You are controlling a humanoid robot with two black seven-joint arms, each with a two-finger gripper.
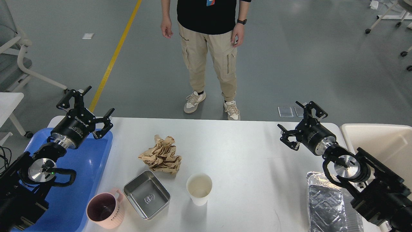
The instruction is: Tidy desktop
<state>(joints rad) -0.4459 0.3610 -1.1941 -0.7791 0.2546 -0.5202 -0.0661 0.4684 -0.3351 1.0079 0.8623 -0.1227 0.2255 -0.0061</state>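
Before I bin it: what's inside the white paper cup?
The white paper cup stands upright on the desktop. Its inside looks empty, with a faintly stained bottom. The near inner wall is hidden by the rim.

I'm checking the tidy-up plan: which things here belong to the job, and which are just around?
Job: desktop, crumpled brown paper, paper cup, pink mug, steel tray, foil sheet, blue tray, beige bin.
Around: person, chairs.

Robotics lab: grey floor (pixel 305 64) with yellow line (pixel 112 61) beyond the desktop (pixel 241 151) (person (pixel 206 48) watching), wheeled chairs (pixel 389 13) nearby.
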